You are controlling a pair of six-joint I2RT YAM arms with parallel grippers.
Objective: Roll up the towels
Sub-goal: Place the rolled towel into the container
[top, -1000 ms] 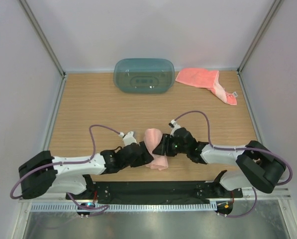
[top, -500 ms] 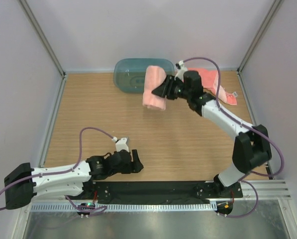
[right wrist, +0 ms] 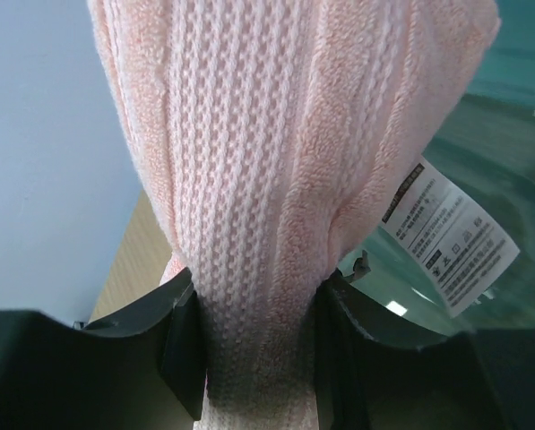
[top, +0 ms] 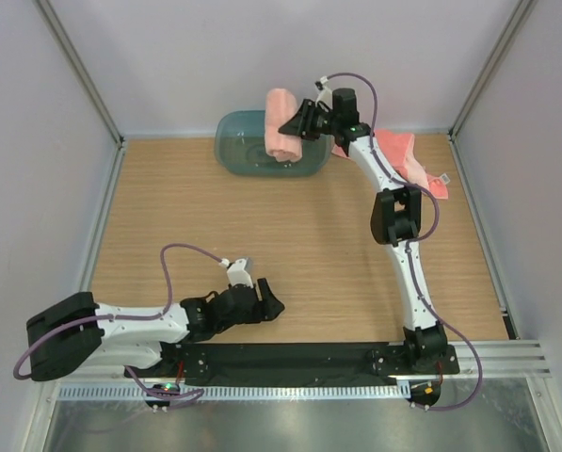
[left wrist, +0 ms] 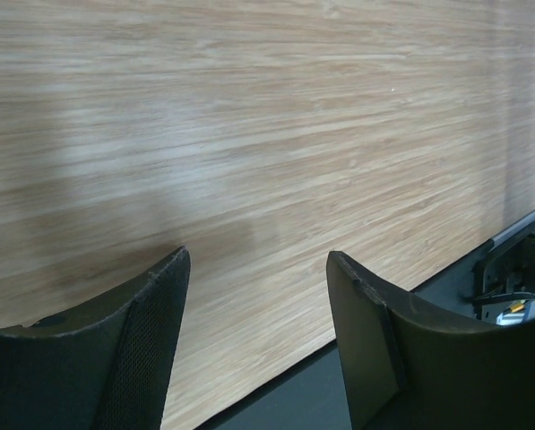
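My right gripper (top: 302,121) is shut on a rolled pale pink towel (top: 281,125) and holds it above the teal bin (top: 252,155) at the back of the table. In the right wrist view the roll (right wrist: 276,170) fills the frame between my fingers (right wrist: 182,345), with its white label (right wrist: 446,233) hanging over the bin's inside (right wrist: 509,134). A second, coral towel (top: 398,155) lies unrolled at the back right. My left gripper (top: 266,301) is open and empty, low over bare wood near the front edge (left wrist: 258,269).
The wooden table (top: 290,235) is walled by white panels on three sides. A black rail (top: 290,358) runs along the front edge, seen also in the left wrist view (left wrist: 509,260). The right arm stretches across the table's right half.
My right gripper carried the rolled towel from the front centre up and back to over the bin. My left gripper has barely moved and stands open.
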